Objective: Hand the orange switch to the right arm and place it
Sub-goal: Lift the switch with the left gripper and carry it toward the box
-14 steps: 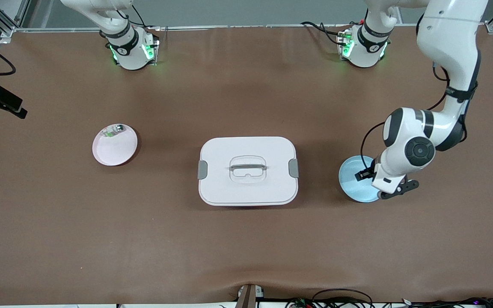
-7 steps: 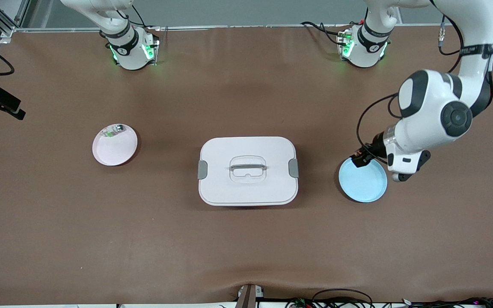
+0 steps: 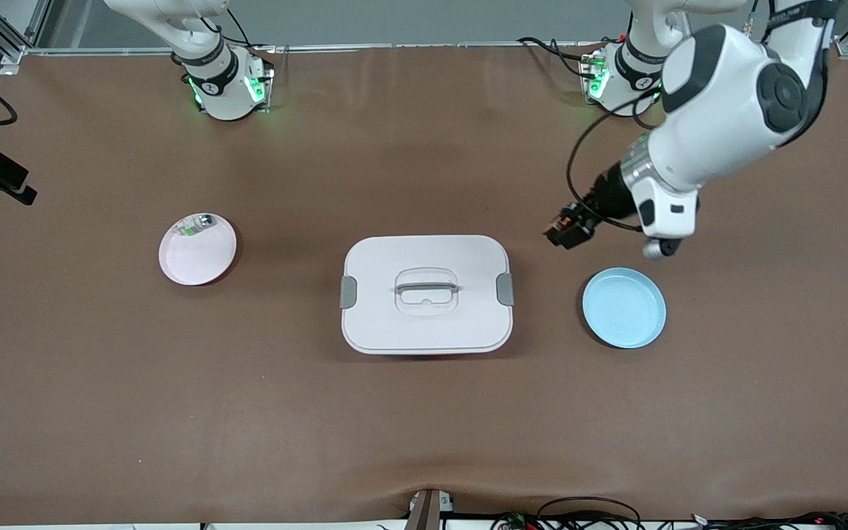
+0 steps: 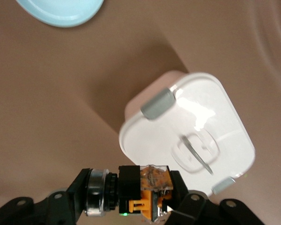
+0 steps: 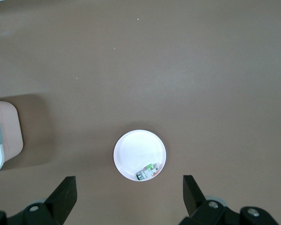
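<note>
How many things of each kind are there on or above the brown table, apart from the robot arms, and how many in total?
Round shallow plates: 2, a pale pink plate and a light blue plate.
White lidded rectangular box with grey clips: 1.
Small green-and-clear part on the pink plate: 1.
Tiny black-and-orange switch, clamped in the left gripper: 1.
Total: 5.

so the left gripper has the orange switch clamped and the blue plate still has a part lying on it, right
Not quite. The left gripper does hold the orange switch, but the blue plate is bare, as the front view shows. The only plate with a part on it is the pink plate, carrying the green-and-clear part.
</note>
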You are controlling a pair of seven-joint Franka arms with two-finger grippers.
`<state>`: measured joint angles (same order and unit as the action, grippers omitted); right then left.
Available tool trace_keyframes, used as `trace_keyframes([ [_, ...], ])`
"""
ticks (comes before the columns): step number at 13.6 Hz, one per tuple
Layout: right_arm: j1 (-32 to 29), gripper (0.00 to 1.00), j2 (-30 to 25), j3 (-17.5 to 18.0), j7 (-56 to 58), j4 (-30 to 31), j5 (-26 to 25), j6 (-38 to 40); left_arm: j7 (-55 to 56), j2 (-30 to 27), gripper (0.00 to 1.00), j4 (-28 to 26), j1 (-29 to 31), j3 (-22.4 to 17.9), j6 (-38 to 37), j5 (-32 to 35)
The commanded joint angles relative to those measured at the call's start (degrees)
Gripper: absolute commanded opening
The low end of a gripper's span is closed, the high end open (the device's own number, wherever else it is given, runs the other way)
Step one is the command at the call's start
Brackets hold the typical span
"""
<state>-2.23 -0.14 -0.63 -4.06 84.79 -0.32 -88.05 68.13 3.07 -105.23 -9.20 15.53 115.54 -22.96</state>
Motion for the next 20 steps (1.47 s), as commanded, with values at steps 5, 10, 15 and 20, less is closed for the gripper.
trace_keyframes([
  [5, 1.8, 1.0, 0.8, 0.8, -0.2, -0.8, 1.2, 0.9, 5.7, -1.2, 0.32, 3.2, 0.2, 10.8, 3.8, -5.0],
  [10, 2.9, 1.0, 0.7, 0.9, -0.7, -0.2, 9.4, 1.2, 18.9, 1.8, 0.32, 3.3, -0.2, 20.6, 18.8, -7.1],
  [15, 2.9, 1.0, -2.1, 0.8, -0.8, 7.8, 22.6, -2.7, 27.3, 7.2, 0.32, 6.0, -3.0, 22.7, 25.6, -10.9],
  [20, 6.5, 1.0, -12.4, 0.9, -0.9, 24.9, 32.2, -17.6, 38.4, 16.4, 0.32, 12.8, -6.6, 22.4, 26.1, -9.3],
])
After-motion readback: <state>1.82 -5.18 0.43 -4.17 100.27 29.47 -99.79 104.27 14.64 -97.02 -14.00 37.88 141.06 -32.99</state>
